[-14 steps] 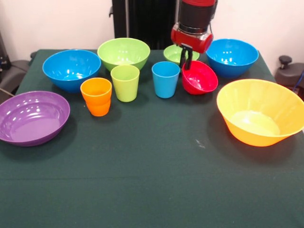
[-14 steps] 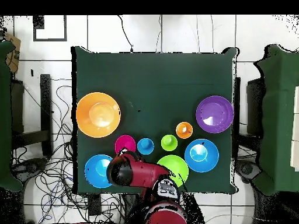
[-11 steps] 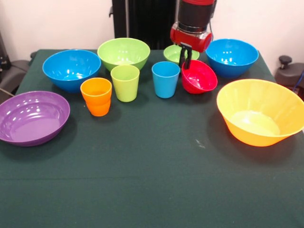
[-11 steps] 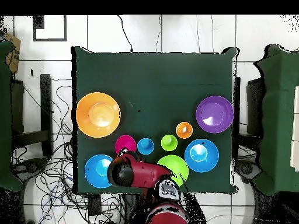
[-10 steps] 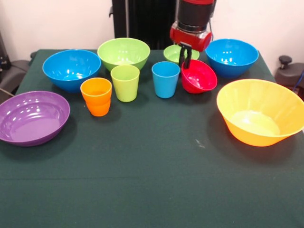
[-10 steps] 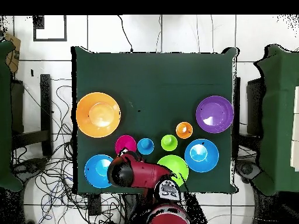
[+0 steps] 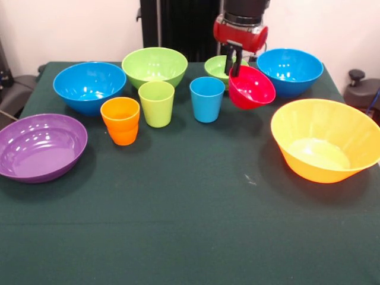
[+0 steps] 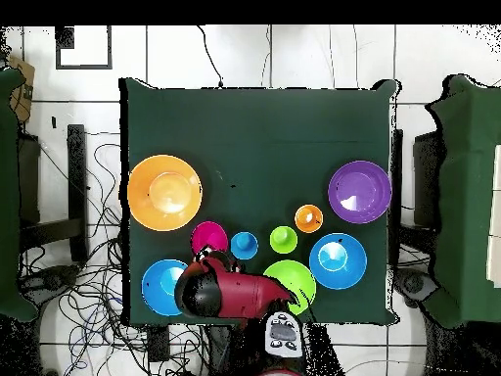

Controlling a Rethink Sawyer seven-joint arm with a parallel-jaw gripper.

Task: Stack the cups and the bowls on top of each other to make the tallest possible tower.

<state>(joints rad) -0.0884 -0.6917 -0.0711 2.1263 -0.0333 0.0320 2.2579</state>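
Note:
My gripper (image 7: 234, 59) is shut on the back left rim of the small red bowl (image 7: 252, 87) and holds it tilted, off the green cloth. In the overhead view the arm hides the gripper, and the red bowl (image 8: 208, 238) shows beside it. The blue cup (image 7: 207, 99), lime green cup (image 7: 157, 103) and orange cup (image 7: 120, 120) stand in a row to the left. The small green bowl (image 7: 217, 66) sits behind the gripper. The big yellow-orange bowl (image 7: 325, 139) stands at the right. Nothing is stacked.
A blue bowl (image 7: 290, 70) is behind the red one. Another blue bowl (image 7: 89, 86) and the large green bowl (image 7: 154, 66) stand at the back left. The purple bowl (image 7: 40, 146) is at the left edge. The table (image 7: 190, 225) is covered in green cloth.
My gripper has risen with the red bowl. The bowl has come up off the table. Everything else stays put.

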